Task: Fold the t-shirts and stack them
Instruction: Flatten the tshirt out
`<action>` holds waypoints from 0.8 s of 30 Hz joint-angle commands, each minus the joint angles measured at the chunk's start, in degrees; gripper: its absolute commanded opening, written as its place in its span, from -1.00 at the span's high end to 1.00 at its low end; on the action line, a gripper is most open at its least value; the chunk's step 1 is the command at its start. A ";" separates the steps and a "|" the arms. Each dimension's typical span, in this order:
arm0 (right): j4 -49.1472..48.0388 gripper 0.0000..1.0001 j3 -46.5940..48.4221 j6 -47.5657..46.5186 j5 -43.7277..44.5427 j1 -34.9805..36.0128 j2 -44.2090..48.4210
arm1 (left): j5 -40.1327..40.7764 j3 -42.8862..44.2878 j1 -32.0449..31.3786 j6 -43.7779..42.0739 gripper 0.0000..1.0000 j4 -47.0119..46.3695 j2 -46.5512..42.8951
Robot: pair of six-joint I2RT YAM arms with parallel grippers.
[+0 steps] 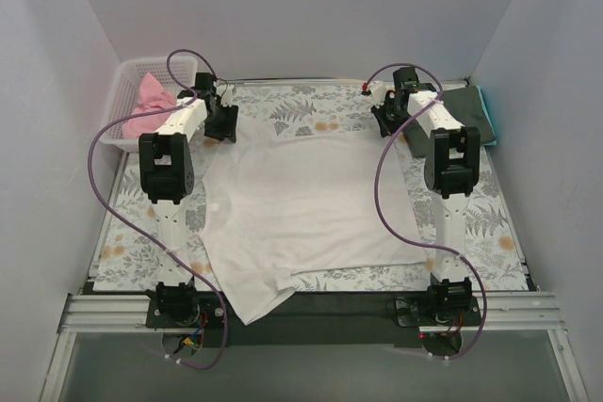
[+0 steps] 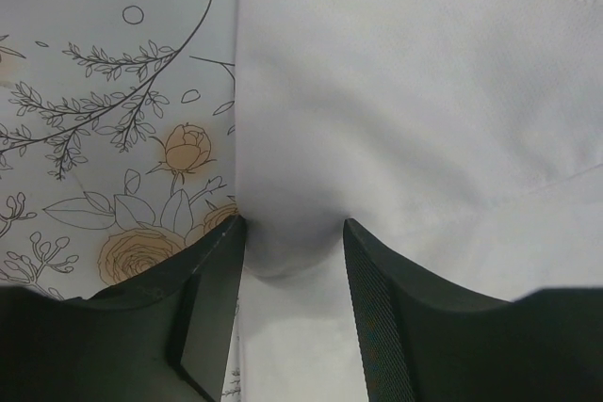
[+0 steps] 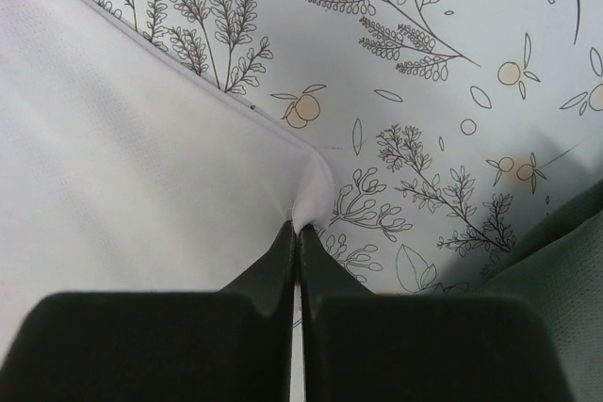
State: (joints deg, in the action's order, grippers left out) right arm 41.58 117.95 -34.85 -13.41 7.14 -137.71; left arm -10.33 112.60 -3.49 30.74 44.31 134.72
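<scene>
Step in hand: gripping the far corners of the white t-shirt [image 1: 306, 209], spread flat mid-table. Right gripper [image 3: 297, 225] is pressed together, pinching the far right corner. Left gripper [image 2: 292, 247] is half spread around a bulge of cloth at the far left edge; probably not yet clamped. Next: close left, then lift both evenly. Pink t-shirt [image 1: 149, 101] sits in the basket [image 1: 118, 110], partly hidden; the dark t-shirt [image 1: 466, 115] at far right is half behind the arm.

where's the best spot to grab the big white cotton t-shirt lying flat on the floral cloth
Take the big white cotton t-shirt by its two far corners, coming from above. It lies spread flat, so only edges and corners offer a fold to pinch. The right gripper is shut on the far right corner; the left gripper straddles a raised bump of cloth at the far left edge, jaws apart.
</scene>
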 commanded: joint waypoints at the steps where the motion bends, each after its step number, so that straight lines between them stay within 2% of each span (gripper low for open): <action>1: 1.13 0.97 -1.32 -0.74 1.02 -0.28 1.57 | -1.10 2.36 0.23 1.07 0.11 -1.42 0.90; 8: 1.22 0.97 -2.55 -0.83 1.28 -0.37 2.18 | -0.48 5.70 0.32 1.69 -0.05 -2.12 0.64; 13: 1.13 0.97 -2.64 -0.83 1.37 -0.46 2.27 | -0.13 8.34 0.32 1.34 -0.06 -1.70 2.21; 20: 1.13 0.97 -1.41 -0.66 1.63 -0.63 1.83 | -1.54 7.29 0.23 1.87 0.13 -0.28 3.54; 24: 1.22 0.97 -1.41 -0.83 1.90 -0.72 1.65 | -0.05 6.15 0.32 2.13 0.46 -1.16 3.98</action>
State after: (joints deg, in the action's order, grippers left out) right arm 40.58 116.55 -34.92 -13.17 7.09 -136.94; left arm -10.87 119.37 -3.49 32.58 43.44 138.67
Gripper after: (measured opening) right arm 0.020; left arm 0.317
